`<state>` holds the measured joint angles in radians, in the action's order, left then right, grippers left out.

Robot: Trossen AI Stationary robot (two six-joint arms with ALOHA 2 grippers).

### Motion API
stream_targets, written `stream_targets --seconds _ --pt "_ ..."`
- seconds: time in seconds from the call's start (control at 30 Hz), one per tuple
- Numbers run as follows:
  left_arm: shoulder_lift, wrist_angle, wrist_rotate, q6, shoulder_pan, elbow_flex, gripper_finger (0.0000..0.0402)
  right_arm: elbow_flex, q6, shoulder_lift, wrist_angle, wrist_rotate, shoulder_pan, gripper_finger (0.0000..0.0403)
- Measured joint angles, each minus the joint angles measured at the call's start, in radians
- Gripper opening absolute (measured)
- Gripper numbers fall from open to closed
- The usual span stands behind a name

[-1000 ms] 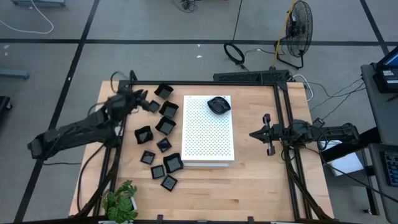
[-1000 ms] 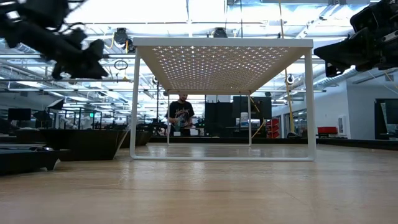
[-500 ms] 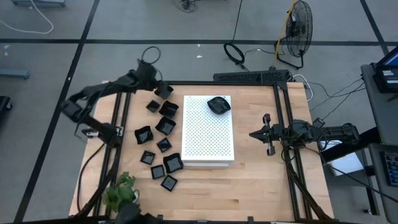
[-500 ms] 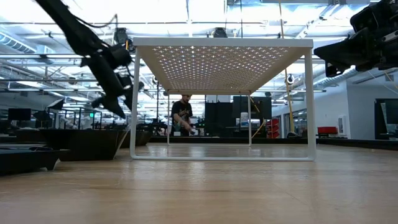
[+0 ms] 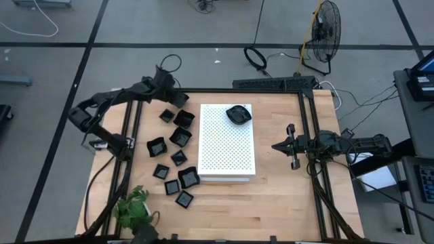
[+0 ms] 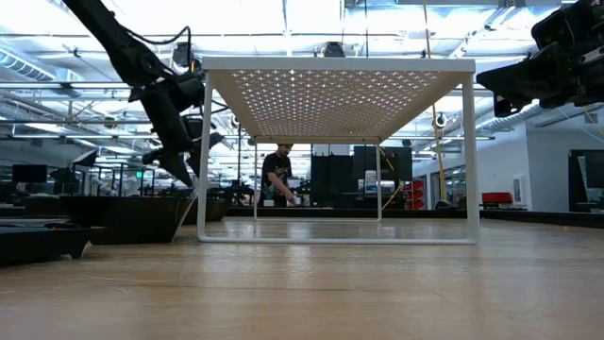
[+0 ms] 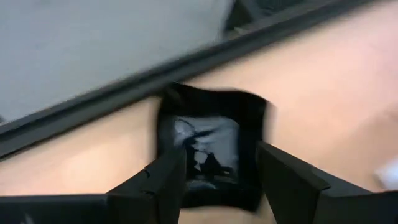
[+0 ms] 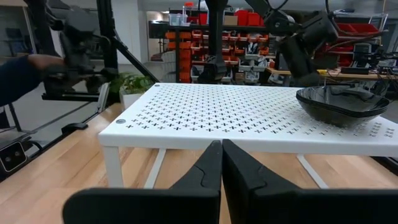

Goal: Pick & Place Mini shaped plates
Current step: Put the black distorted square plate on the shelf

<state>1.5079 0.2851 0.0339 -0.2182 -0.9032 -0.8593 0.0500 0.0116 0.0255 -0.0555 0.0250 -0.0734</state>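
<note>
Several mini shaped plates [image 5: 180, 137], small glossy black dishes, lie on the wooden table left of the white perforated board [image 5: 227, 152]. One rounded black dish [image 5: 238, 114] sits on the board's far end. My left gripper [image 5: 168, 89] is open and slants down over the farthest square plate [image 7: 211, 143], near the table's far left corner. In the left wrist view its fingers [image 7: 163, 180] stand on either side of that plate. In the low view the gripper [image 6: 179, 170] hangs above the table. My right gripper [image 5: 277, 146] waits shut at the right, pointing level at the board.
The board [image 6: 340, 71] stands on thin white legs, raised off the table. A black frame rail [image 5: 203, 91] runs along the far edge just behind the left gripper. A potted plant [image 5: 132, 207] stands at the near left corner. A person [image 6: 276, 175] stands far behind the table.
My left gripper has swung from above the plates on the left toward the table's far edge and has tipped to point steeply down, sinking closer to the farthest square plate. In the last half second it has kept moving. No plate has moved.
</note>
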Motion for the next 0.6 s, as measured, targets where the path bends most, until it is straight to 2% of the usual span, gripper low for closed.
stream_targets --seconds 0.1,0.23,0.47,0.6 --pt "-0.015 0.013 0.043 0.008 0.04 -0.001 0.0195 0.0 0.0 0.0 0.0 0.0 0.0 0.0" --pt "-0.012 0.033 0.043 -0.031 0.095 0.0 0.0195 0.0 0.0 0.0 0.0 0.0 0.0 0.0" --pt "0.04 0.012 -0.142 -0.058 0.19 0.0 0.0195 0.0 0.0 0.0 0.0 0.0 0.0 0.0" --pt "0.077 -0.011 -0.157 -0.097 0.191 0.0 0.0195 0.0 0.0 0.0 0.0 0.0 0.0 0.0"
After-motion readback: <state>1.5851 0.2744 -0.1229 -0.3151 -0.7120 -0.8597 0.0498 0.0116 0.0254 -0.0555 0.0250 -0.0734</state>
